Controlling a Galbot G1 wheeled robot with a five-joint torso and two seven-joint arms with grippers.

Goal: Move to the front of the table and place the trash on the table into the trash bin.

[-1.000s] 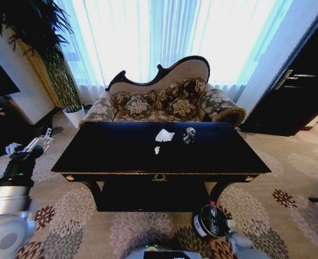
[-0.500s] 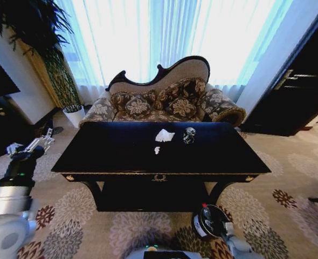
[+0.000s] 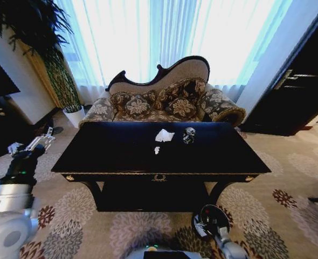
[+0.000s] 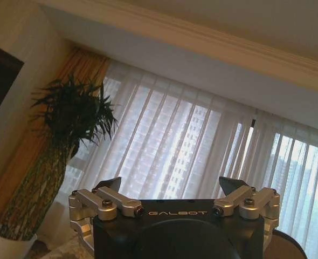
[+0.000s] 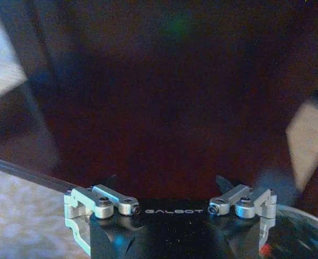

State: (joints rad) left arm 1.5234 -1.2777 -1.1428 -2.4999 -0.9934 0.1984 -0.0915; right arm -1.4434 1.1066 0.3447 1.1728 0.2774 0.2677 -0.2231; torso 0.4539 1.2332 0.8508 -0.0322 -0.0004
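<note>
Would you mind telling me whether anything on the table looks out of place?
Yes: litter on the otherwise bare glossy table. A crumpled tissue, a tiny white scrap and a crushed shiny wrapper lie near its far middle.

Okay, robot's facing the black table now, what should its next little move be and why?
Probably lift the emptied right gripper away from the bin and back toward the table: the crumpled white tissue, tiny white scrap and crushed shiny wrapper lie toward the glossy black table's far side, while the open left gripper sits off its left end.
</note>
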